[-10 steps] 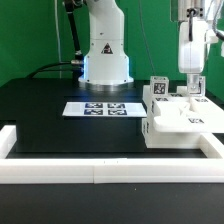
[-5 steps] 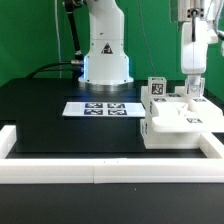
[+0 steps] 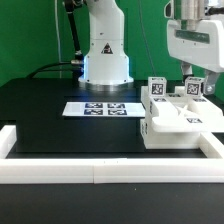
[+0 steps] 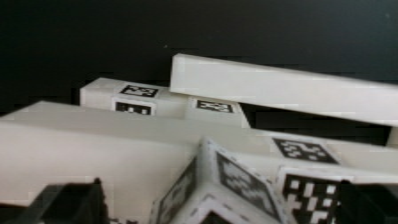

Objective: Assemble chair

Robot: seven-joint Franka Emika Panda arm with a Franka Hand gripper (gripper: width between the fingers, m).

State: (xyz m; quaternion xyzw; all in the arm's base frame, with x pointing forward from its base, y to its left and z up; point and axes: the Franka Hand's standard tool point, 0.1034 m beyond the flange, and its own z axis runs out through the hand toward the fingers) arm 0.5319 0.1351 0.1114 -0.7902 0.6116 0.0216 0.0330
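Black tabletop (image 3: 40,110) fills most of the exterior view, fenced by white border rails (image 3: 100,172) along the near edge and both sides. At 12 o'clock stands the arm's white base (image 3: 106,50); just in front of it the marker board (image 3: 100,108) lies flat.

At 3 o'clock on the table, hard against the side rail, sits the chair (image 3: 180,125): a blocky white cluster, with a flat plate low down and tagged pieces standing up from its far edge. It looks like several parts already joined into one lump, so my guess is the build is well on, though how many pieces are actually seated I cannot tell from here. No loose parts show elsewhere on the table.

The gripper (image 3: 194,84) hangs right above the chair's upright pieces, fingers spread apart, the right-hand block between them. In the wrist view the tagged blocks (image 4: 267,185) fill the frame close below, a dark fingertip (image 4: 71,200) beside them, apparently not touching.
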